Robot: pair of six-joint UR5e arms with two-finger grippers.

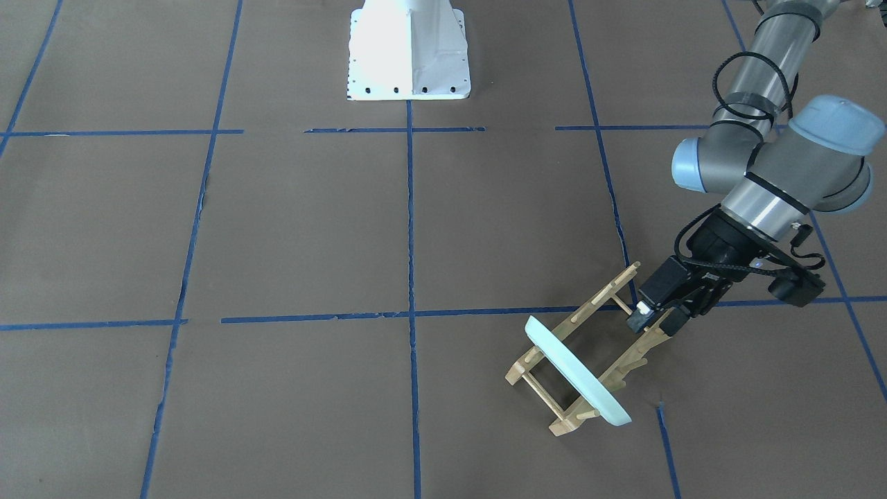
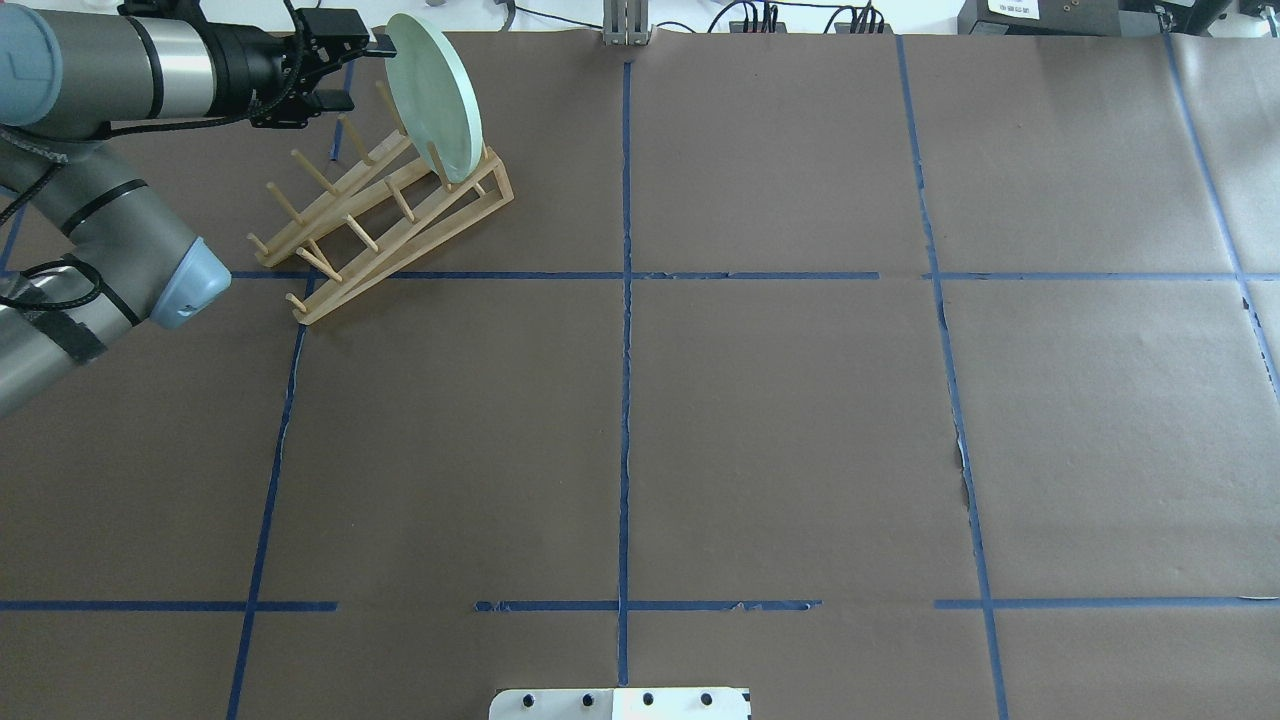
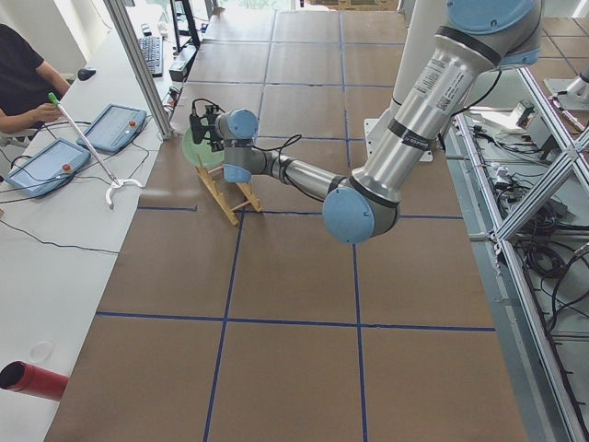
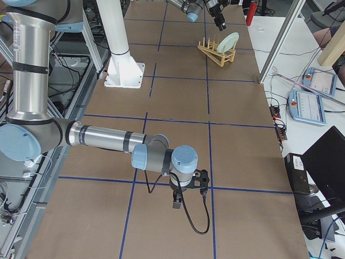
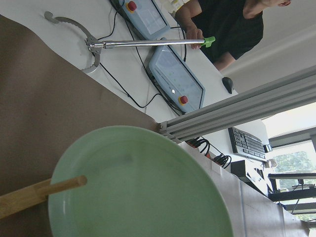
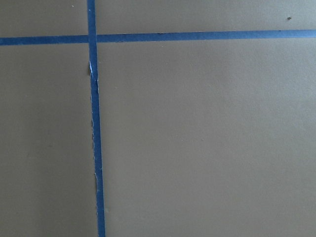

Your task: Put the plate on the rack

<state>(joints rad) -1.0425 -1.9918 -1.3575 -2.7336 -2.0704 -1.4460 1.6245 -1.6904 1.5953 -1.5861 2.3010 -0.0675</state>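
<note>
Plate (image 1: 578, 374) stands in rack (image 1: 601, 298)
Left hand (image 1: 655, 321) just beside it, fingers apart (right hand (image 4: 177, 202): cannot tell).

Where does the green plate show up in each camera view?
Front-facing: plate lower right, edge-on.
Overhead: plate top left.
Exterior left: plate upper left, small and partly hidden.
Exterior right: plate at top, right of centre.
Left wrist: plate fills the lower half.
Right wrist: not in it.
Landmark: the rack it stands in.
</note>
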